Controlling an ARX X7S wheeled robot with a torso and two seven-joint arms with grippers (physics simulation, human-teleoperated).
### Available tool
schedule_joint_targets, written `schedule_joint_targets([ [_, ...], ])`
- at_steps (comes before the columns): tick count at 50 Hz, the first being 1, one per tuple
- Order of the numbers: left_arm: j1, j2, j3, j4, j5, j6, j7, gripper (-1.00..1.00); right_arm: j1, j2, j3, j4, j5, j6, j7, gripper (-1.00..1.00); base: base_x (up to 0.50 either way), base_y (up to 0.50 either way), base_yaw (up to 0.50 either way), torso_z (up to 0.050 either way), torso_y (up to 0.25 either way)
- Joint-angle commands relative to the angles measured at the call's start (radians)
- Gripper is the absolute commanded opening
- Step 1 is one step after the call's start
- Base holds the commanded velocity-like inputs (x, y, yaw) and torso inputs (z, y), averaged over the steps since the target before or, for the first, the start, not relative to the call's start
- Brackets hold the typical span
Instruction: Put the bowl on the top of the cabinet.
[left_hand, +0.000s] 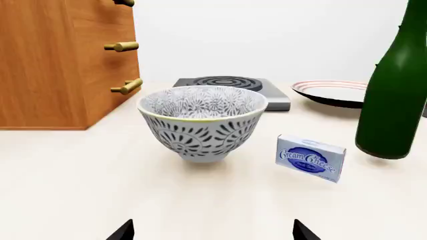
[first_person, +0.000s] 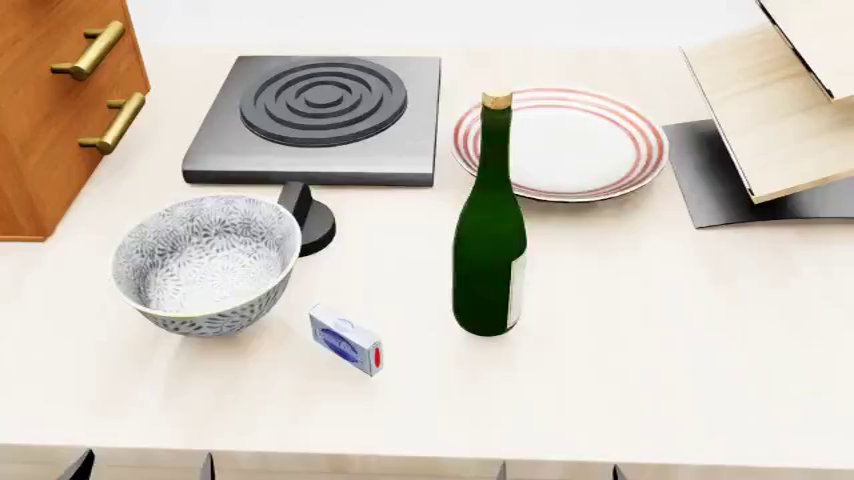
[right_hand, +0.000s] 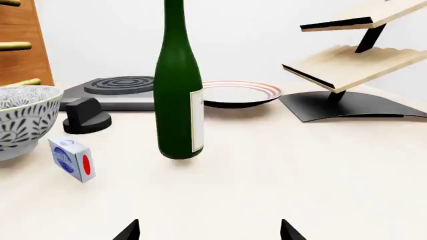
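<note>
The bowl (first_person: 207, 262) stands upright on the pale counter, white with a grey-blue leaf pattern, also seen in the left wrist view (left_hand: 202, 122) and partly in the right wrist view (right_hand: 23, 117). The orange-brown cabinet (first_person: 47, 110) with brass handles stands at the far left, just beyond the bowl (left_hand: 60, 60). My left gripper (left_hand: 213, 231) is open, well short of the bowl, nothing between its tips. My right gripper (right_hand: 209, 230) is open too, facing the green bottle. In the head view both grippers show only as dark tips at the near edge (first_person: 140, 465) (first_person: 558, 470).
A green bottle (first_person: 490, 225) stands right of the bowl. A cream cheese box (first_person: 346, 340) lies between them. Behind are a black hotplate (first_person: 320, 115) with its knob (first_person: 310, 215), a red-ringed plate (first_person: 567, 140), and a pale wooden rack (first_person: 781, 90) at far right.
</note>
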Motion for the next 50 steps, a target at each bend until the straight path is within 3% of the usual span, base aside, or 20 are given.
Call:
schedule_joint_targets([
  [1, -0.002, -0.065, 0.077, 0.006, -0.065, -0.003, -0.077, 1.00, -0.002, 0.017, -0.021, -0.009, 0.017, 0.007, 0.021, 1.00, 0.00, 0.00, 0.00, 0.000, 0.000],
  [17, -0.014, -0.090, 0.107, 0.001, -0.073, -0.001, -0.091, 1.00, 0.014, 0.058, -0.076, -0.028, 0.015, 0.040, 0.091, 1.00, 0.00, 0.00, 0.00, 0.000, 0.000],
  [22, -0.011, -0.108, 0.118, 0.112, -0.057, -0.070, -0.111, 1.00, 0.027, 0.075, -0.090, -0.157, -0.011, 0.138, 0.115, 1.00, 0.00, 0.00, 0.00, 0.000, 0.000],
  [32, -0.092, -0.153, 0.121, 0.437, -0.049, -0.349, -0.126, 1.00, 0.086, 0.094, -0.087, -0.424, 0.013, 0.357, 0.123, 1.00, 0.00, 0.00, 0.00, 0.000, 0.000],
  [50, -0.123, -0.168, 0.132, 0.554, -0.056, -0.447, -0.145, 1.00, 0.090, 0.118, -0.094, -0.442, 0.047, 0.339, 0.138, 1.00, 0.00, 0.00, 0.00, 0.000, 0.000],
])
